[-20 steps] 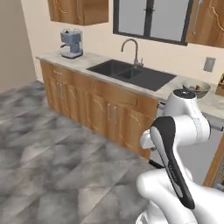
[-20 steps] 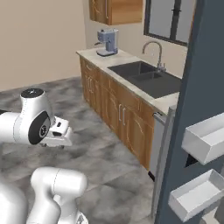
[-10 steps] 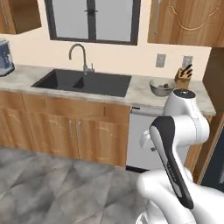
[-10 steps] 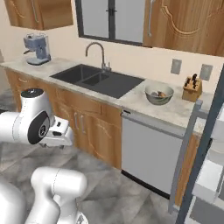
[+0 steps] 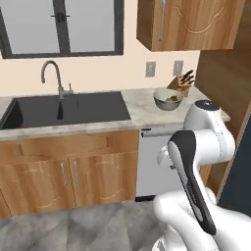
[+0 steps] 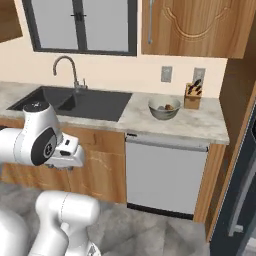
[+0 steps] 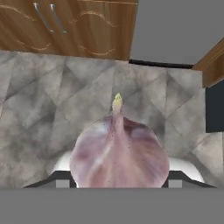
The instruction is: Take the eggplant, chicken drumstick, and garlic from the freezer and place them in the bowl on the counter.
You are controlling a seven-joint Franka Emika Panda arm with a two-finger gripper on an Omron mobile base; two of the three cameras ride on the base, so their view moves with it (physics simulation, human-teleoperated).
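Base swung since 0.5 s ago: bowl [image 6: 164, 107] on counter [image 6: 200, 122] now nearer centre, eggplant [image 6: 161, 107] + drumstick [image 6: 170, 106] inside. Gripper [image 7: 119, 177] fingers clamped on garlic [image 7: 119, 153], over floor.

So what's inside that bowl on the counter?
The bowl holds two small lumps: a dark one, likely the eggplant, and an orange-brown one, likely the chicken drumstick. Its rim hides the bottom, so anything lying lower cannot be seen.

Glossy bowl [image 6: 164, 108], marbled stone counter [image 6: 200, 123], papery garlic [image 7: 119, 153].
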